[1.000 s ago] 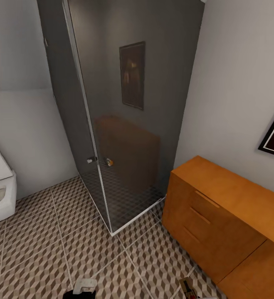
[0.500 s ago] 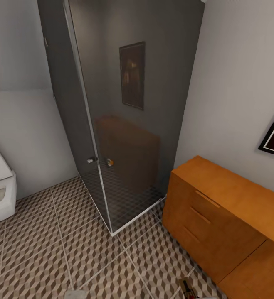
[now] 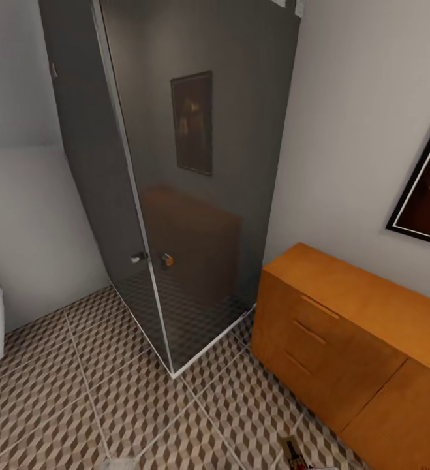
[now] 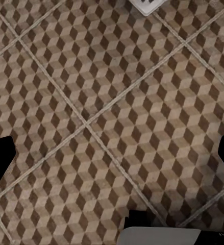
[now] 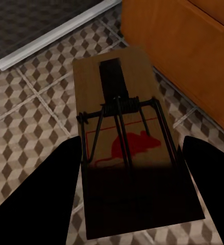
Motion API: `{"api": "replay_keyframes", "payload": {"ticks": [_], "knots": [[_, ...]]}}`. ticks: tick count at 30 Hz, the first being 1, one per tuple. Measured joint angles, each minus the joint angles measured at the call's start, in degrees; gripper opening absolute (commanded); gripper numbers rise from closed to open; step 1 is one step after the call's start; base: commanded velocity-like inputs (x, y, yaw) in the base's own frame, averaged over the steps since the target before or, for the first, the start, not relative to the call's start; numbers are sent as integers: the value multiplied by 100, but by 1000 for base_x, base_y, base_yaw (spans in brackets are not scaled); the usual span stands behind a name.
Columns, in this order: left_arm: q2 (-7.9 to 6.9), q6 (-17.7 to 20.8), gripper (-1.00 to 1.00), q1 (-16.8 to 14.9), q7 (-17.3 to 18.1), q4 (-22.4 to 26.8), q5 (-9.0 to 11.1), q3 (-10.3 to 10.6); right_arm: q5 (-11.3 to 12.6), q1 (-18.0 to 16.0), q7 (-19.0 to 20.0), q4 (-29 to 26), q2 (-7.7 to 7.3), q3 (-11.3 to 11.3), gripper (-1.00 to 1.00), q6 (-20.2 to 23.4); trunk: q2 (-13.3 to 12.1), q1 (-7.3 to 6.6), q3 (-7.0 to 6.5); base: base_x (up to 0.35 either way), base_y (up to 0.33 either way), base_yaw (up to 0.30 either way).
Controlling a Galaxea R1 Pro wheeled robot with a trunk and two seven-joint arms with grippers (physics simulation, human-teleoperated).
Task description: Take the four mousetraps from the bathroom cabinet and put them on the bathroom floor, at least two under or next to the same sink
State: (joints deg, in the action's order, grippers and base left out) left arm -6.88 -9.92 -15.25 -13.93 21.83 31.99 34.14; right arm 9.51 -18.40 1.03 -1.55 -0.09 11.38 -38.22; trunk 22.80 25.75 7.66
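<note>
No readable text is being shown; a red mouse figure is printed on the mousetrap [image 5: 134, 148] between the right end effector's fingers.

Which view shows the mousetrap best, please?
The right wrist view: the mousetrap sits large between the right gripper's fingers, its spring and red mouse print clear. The head view catches a sliver.

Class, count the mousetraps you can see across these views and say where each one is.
1: a mousetrap between the right tool's fingers, above the bathroom floor beside the cabinet. Others may be hidden.
</note>
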Motion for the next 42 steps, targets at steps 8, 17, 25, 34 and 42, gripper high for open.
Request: {"api": "replay_keyframes", "payload": {"ticks": [8, 17, 25, 34, 42], "knots": [[0, -1, 100, 0, 7, -17, 3, 0, 0, 0, 0, 0, 0, 0, -100, -1, 0, 0, -54, 0, 17, -211], [0, -38, 100, 0, 0, -19, -1, 0, 0, 0, 0, -2, -6, 0, -100, -2, 0, 0, -111, 0, 1, -204], [5, -53, 100, 0, -1, -19, -1, 0, 0, 0, 0, 0, -9, -1, -100, -1, -1, 0, -157, 0, 0, -201], [98, -82, 100, 0, -12, -498, 11, -7, 0, 0, 0, -1, -9, -8, -100, 2, -1, 0, -204, 0, 0, -196], [224, -96, 100, -1, -18, -1171, 20, -6, 0, 0, 0, 1, -9, 0, -100, 7, -1, 0, -240, 0, 0, -184]]}}
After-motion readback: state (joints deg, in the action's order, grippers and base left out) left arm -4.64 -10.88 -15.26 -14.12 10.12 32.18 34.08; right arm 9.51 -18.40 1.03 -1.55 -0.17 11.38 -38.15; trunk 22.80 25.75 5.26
